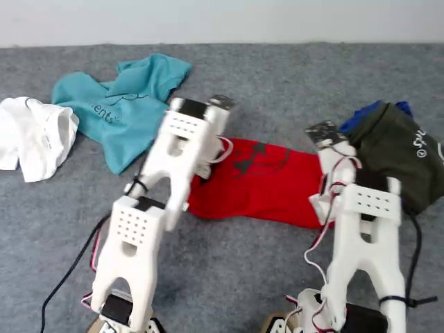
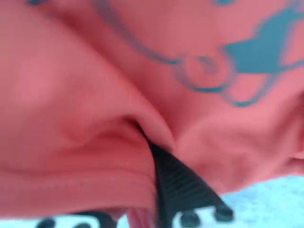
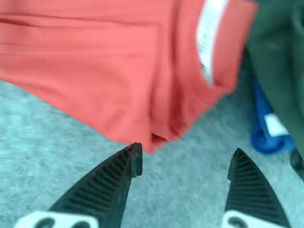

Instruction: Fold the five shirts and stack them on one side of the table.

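A red shirt [image 1: 267,180] with a dark print lies flat in the middle of the grey carpet. My left gripper [image 1: 208,161] is at its left end, shut on a pinched fold of the red shirt [image 2: 85,95]; one black finger [image 2: 175,183] shows and the other is under the cloth. My right gripper [image 3: 186,153] is open just above the carpet at the right end of the red shirt [image 3: 104,61], short of its collar edge and label, holding nothing. In the high view the right gripper [image 1: 334,166] sits beside the dark green shirt.
A teal shirt [image 1: 125,104] and a white shirt [image 1: 35,135] lie crumpled at the back left. A dark green shirt [image 1: 399,149] rests on a blue shirt [image 1: 364,114] at the right; dark green [image 3: 280,57] and blue [image 3: 266,130] cloth lie beside my right gripper. Bare carpet spans the front.
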Robot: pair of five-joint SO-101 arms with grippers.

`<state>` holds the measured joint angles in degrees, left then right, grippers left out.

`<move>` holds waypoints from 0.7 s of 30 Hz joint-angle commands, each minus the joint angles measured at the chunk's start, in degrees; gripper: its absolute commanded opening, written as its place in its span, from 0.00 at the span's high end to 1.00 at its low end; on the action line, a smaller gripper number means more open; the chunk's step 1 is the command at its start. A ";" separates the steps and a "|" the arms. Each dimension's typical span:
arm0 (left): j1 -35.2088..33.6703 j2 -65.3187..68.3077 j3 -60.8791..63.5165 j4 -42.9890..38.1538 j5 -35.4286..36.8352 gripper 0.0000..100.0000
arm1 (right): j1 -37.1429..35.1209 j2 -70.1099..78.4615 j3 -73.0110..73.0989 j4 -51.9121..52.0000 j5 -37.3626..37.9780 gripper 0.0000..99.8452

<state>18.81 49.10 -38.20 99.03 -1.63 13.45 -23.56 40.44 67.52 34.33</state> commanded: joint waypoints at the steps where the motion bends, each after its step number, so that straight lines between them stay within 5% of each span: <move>1: 5.36 -1.14 -2.15 1.58 0.79 0.98 | 4.09 -2.68 -2.90 0.57 -0.18 0.71; 10: 10.99 -14.24 -1.36 1.58 0.70 0.98 | 4.88 -2.59 -2.81 0.57 -0.18 0.71; 21: -2.11 -8.70 6.11 1.49 0.44 0.98 | 4.88 -2.68 -2.81 0.75 -0.35 0.71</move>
<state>20.13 39.96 -32.13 99.03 -1.54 17.85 -23.56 40.44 67.52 34.24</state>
